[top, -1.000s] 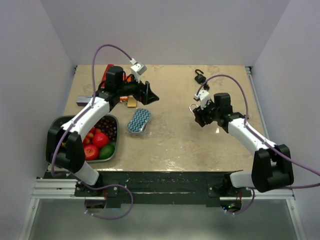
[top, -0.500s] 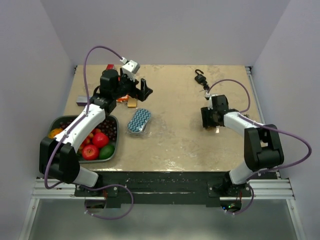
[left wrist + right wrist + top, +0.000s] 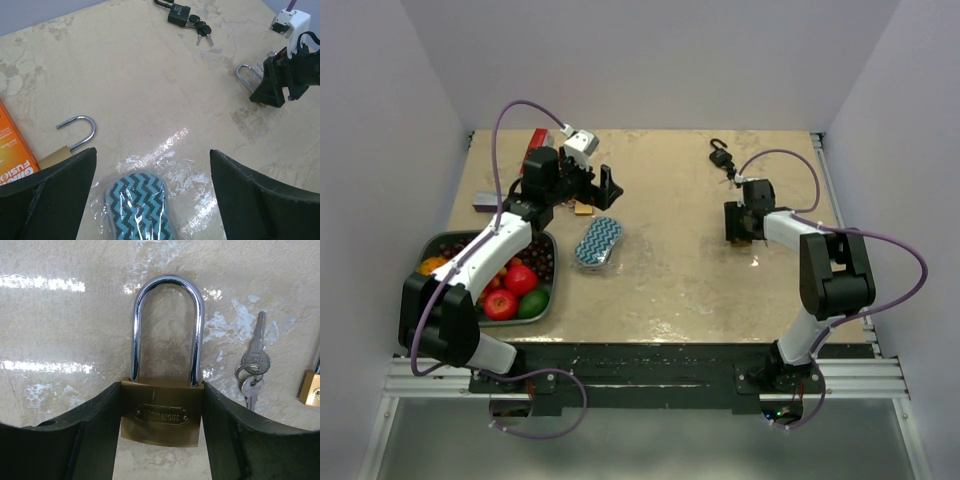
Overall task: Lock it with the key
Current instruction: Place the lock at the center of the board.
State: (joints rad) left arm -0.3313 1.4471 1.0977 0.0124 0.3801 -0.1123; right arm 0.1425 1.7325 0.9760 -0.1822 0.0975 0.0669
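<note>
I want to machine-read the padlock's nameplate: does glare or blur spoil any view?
Right wrist: the brass padlock is sharp, its nameplate lettering small but unglared; white glare streaks lie on the table to its left. Left wrist: glare sits on the wrapped sponge and the table beside it. Top external: only mild sheen near the table's front edge.
</note>
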